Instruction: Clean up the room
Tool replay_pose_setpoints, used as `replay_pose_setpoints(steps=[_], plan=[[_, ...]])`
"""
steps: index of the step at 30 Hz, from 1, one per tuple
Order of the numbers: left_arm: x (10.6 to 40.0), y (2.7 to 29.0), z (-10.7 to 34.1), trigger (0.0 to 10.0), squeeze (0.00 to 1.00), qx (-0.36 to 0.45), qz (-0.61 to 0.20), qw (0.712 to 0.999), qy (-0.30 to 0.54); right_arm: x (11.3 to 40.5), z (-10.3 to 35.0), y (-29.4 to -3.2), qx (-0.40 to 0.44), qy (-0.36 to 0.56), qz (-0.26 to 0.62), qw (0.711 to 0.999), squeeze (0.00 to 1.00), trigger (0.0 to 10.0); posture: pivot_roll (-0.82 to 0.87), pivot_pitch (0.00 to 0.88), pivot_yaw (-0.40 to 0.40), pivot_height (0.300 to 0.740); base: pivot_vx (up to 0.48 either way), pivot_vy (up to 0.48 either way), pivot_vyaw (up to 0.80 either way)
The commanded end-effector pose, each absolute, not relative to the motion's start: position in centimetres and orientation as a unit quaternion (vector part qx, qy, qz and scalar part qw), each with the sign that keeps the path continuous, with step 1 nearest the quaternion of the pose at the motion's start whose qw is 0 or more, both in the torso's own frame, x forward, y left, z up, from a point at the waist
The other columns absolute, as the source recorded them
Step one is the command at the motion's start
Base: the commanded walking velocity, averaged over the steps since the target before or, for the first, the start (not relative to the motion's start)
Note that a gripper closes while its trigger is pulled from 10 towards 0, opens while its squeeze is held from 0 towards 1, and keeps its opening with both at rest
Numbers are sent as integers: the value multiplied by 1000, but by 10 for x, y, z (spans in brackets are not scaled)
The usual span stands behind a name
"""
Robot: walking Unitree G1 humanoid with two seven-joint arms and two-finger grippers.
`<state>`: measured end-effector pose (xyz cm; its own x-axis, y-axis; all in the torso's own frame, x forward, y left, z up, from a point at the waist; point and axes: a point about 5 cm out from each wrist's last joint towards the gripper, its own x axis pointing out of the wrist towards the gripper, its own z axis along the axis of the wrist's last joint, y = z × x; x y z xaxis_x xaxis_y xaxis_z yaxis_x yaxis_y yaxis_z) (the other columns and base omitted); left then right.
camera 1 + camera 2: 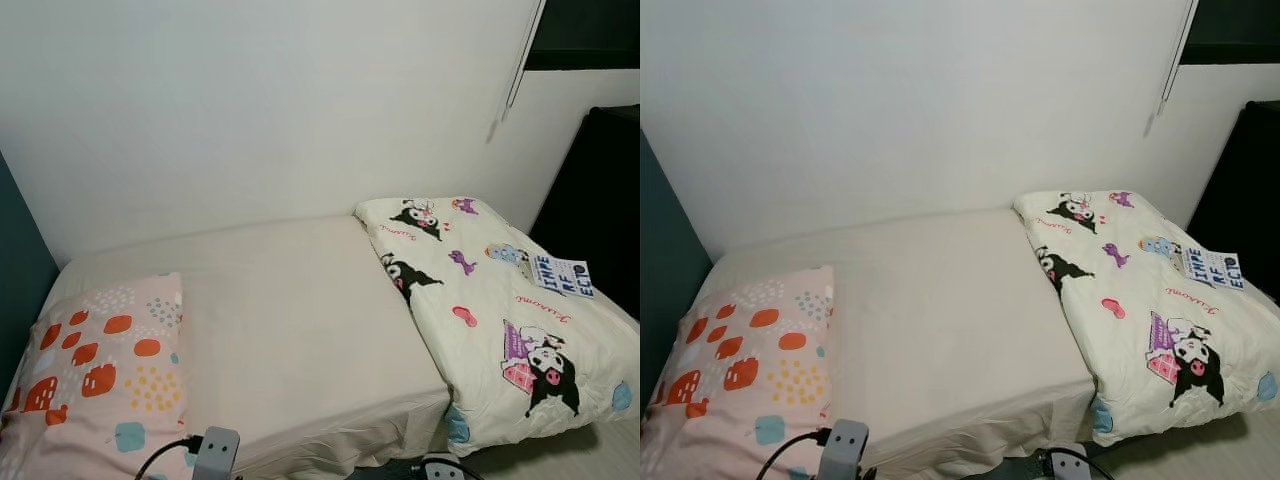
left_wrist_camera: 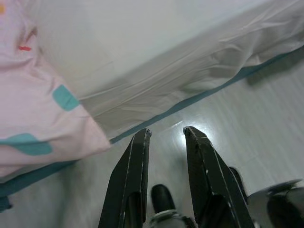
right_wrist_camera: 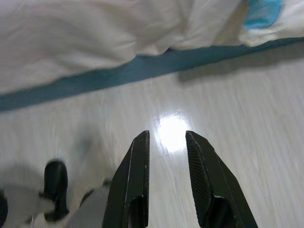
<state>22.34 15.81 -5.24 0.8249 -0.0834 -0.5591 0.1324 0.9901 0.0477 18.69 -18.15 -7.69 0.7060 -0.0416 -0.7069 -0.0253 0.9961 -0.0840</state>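
The wide bed with a plain cream sheet (image 1: 290,330) takes the middle of the head views. At the right of the frame, a folded white quilt printed with cartoon figures (image 1: 500,320) lies on it; at the lower left lies a pink pillow with orange and blue spots (image 1: 100,380). I judge the robot is choosing what to tidy; next, one arm must rise toward the quilt. The wrist views add the pale glossy floor (image 3: 228,95): left hand (image 2: 166,133) and right hand (image 3: 167,135) hang above it, fingers apart, holding nothing.

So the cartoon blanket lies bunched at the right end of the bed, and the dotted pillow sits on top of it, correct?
Not quite. The blanket is bunched at the right end of the bed, but the pillow lies at the opposite, left end, apart from the blanket. The left eye view shows it.
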Motion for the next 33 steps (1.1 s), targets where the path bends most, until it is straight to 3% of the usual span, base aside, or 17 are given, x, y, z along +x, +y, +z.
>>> replay_pose_setpoints(steps=[1, 8, 11, 19, 26, 29, 33], plan=[[213, 164, -60, 10000, 0, 56, -58, 946, 315, 177, -82, -182, -57, 400, 7, 915, 0, 10000, 16, 60, -41, 740, 0, 0, 0], [211, 164, -61, 10000, 0, 52, -58, 945, 319, 170, -85, -184, -58, 415, 20, 908, 0, 10000, 26, 70, -50, 740, 0, 0, 0], [213, 145, -56, 10000, 0, 37, -119, 950, 288, 169, -86, -183, -75, 416, 47, 905, 0, 10000, 31, 73, -46, 740, 0, 0, 0], [217, 142, -55, 10000, 0, 54, -112, 950, 285, 169, -86, -182, -84, 412, 39, 906, 0, 10000, 29, 73, -39, 740, 0, 0, 0], [219, 151, -53, 10000, 0, 63, -91, 954, 279, 165, -88, -177, -118, 415, 76, 899, 0, 10000, 31, 62, -37, 740, 0, 0, 0], [215, 176, -54, 10000, 0, 41, 5, 958, 285, 164, -88, -175, -130, 411, 68, 900, 0, 10000, 23, 67, -30, 740, 0, 0, 0], [212, 184, -56, 10000, 0, 50, 21, 955, 293, 163, -88, -176, -145, 406, 55, 901, 0, 10000, 25, 72, -29, 740, 0, 0, 0]])
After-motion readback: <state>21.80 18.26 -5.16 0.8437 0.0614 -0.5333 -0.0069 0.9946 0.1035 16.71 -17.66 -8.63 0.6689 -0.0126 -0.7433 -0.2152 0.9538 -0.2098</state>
